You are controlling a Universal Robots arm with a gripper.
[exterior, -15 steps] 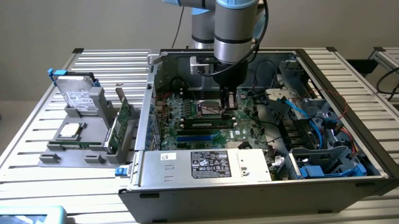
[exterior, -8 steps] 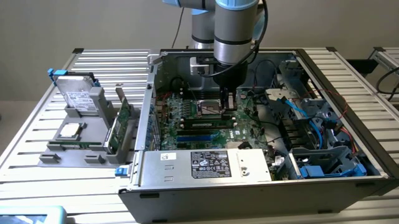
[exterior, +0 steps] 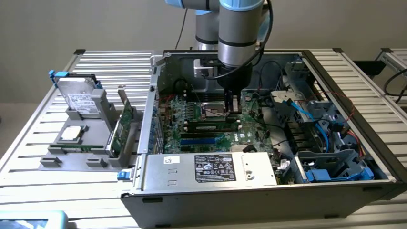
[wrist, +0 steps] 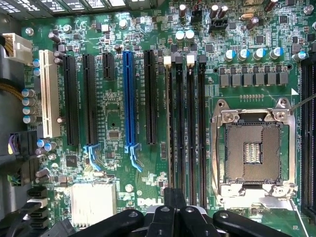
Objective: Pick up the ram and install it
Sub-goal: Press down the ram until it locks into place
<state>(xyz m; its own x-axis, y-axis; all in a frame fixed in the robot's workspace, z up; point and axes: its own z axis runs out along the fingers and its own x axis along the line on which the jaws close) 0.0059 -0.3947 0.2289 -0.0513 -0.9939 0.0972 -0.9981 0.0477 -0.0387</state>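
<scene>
The ram (exterior: 213, 128), a long, narrow green circuit-board stick with dark chips and a small white label, shows in the exterior view just below the centre of the frame. It stands on edge along the long black plastic memory slots (wrist: 190, 131) of the green motherboard (exterior: 190, 125). From the wrist view I cannot tell which of the four slots holds it.

The black gripper (exterior: 233, 109) hangs just above the ram in the middle of the exterior view, beside the square silver processor socket (wrist: 254, 148). Its jaws are pressed together, with nothing visibly pinched between them. In the wrist view the gripper (wrist: 174, 198) sits at the lower middle of the frame, its tip over the near ends of the memory slots. A long blue expansion slot (wrist: 128, 98) lies left of them in that picture.

The motherboard lies inside an open grey metal computer case (exterior: 159, 191), with a silver power supply box (exterior: 210, 168) along the lower edge.

At the exterior view's left, a grey plastic holder (exterior: 76, 162) on the slatted metal table (exterior: 32, 152) carries a taller green expansion card (exterior: 126, 121) standing upright. It also carries a silver hard drive (exterior: 77, 98) leaning at upper left.
</scene>
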